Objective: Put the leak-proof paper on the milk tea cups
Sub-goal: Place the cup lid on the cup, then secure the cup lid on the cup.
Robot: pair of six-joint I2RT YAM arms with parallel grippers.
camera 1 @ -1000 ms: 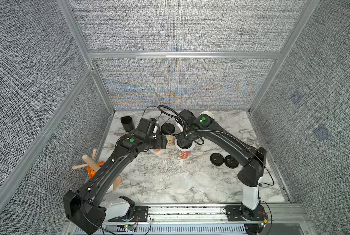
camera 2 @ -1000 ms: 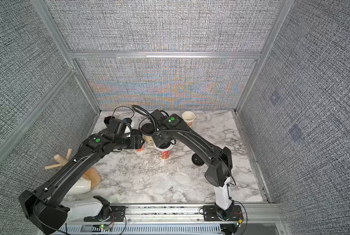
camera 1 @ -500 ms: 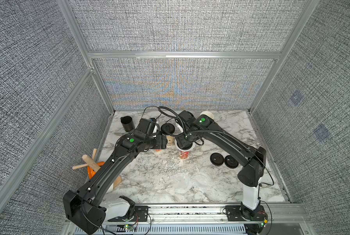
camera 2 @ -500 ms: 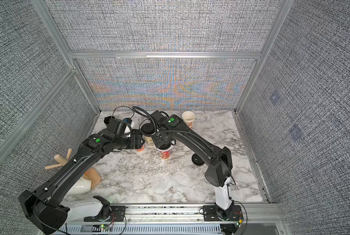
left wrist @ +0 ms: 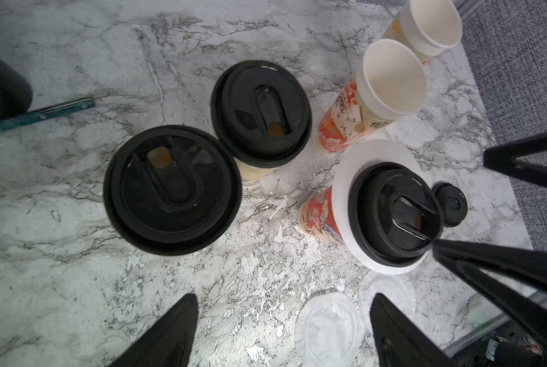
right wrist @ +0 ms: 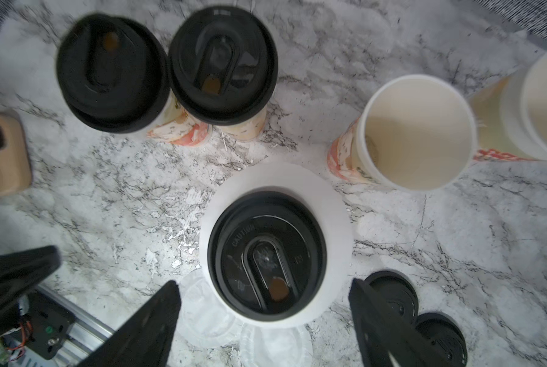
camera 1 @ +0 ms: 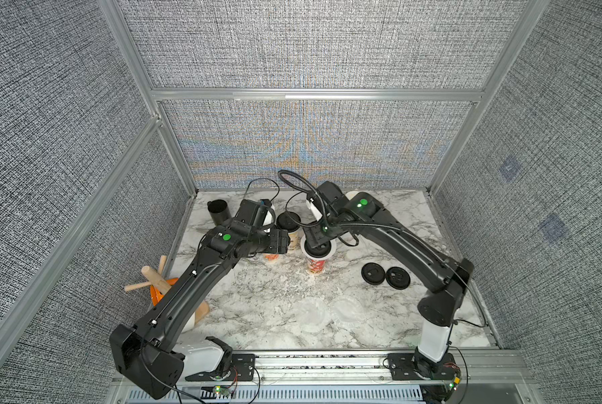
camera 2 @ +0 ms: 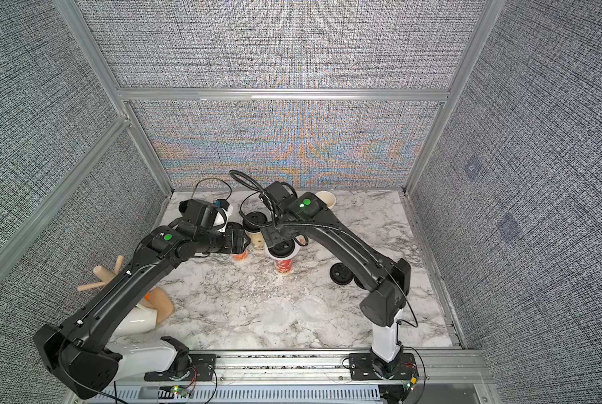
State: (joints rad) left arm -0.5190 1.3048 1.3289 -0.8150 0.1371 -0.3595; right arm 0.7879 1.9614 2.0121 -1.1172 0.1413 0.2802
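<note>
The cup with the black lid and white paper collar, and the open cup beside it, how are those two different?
The capped cup wears a black lid; the open cup has none, its pale inside showing. White leak-proof paper sticks out all round under that lid; the open cup has no paper. Both stand upright on the marble table with red-orange printed sides.

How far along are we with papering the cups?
Done: front cup has a paper sheet under its black lid. In hand: nothing; left gripper and right gripper open. Left: two open cups, two loose sheets waiting. Two other lidded cups show no paper edge.
</note>
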